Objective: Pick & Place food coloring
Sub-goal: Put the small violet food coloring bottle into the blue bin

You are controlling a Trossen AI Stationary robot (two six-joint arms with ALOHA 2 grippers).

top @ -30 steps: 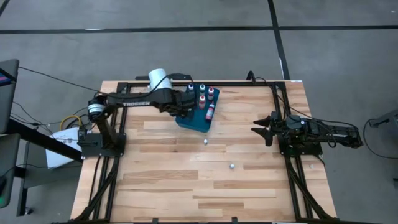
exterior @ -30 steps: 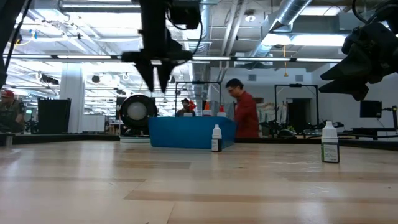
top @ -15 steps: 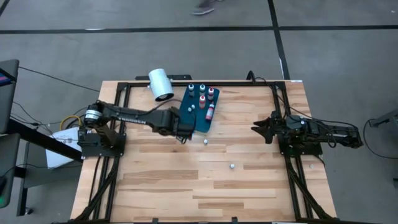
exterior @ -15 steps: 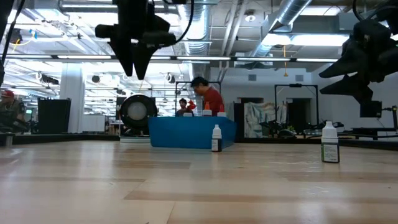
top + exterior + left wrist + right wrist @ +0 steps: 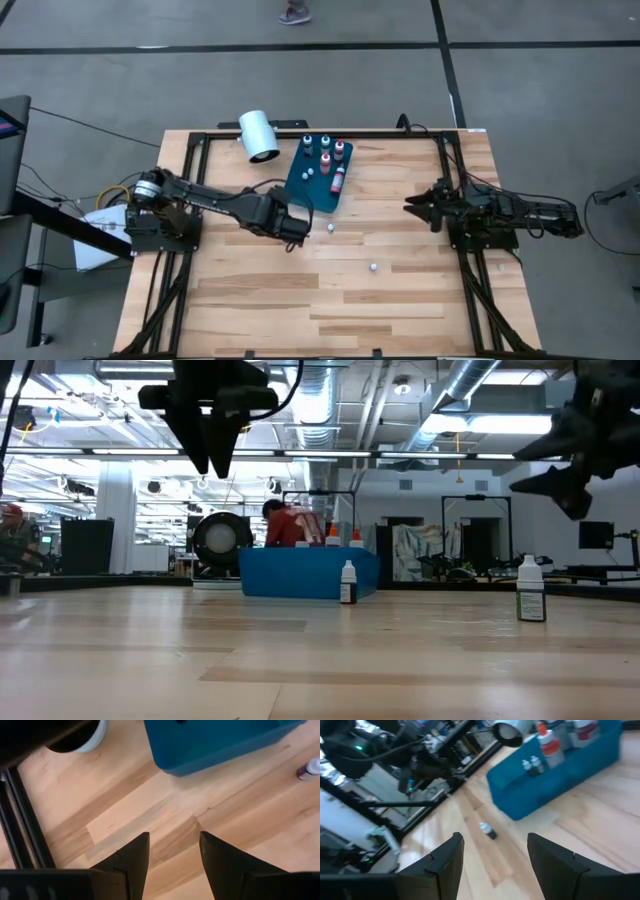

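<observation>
Between the left gripper [image 5: 291,238] fingers [image 5: 131,859] lies only bare wood: the two dark tips stand parted with a gap and grasp nothing. Half a second ago this gripper hung just beside the near edge of the blue tray [image 5: 300,192]; a second ago it was over the tray among the bottles. Now it has drawn back and toward the table's middle, clear of the tray, hanging above the boards with its fingers pointing down, as the low view shows. Its arm runs out low and long from the base at the table's left edge, bent slightly at the elbow.

One small food coloring bottle [image 5: 331,228] stands on the table close to that gripper, just off the tray's near corner. A second small bottle [image 5: 373,268] stands farther out toward the table's middle. The rest of the food coloring [image 5: 324,158] stays in the tray, red and dark tops up, with one pink-topped bottle [image 5: 338,181] lying along the tray's right side. A white cylinder [image 5: 258,135] lies beside the tray's far left corner.

At the table's right edge the right gripper [image 5: 420,207] waits as before, fingers [image 5: 442,860] half open and holding nothing, aimed level across the table toward the tray.
</observation>
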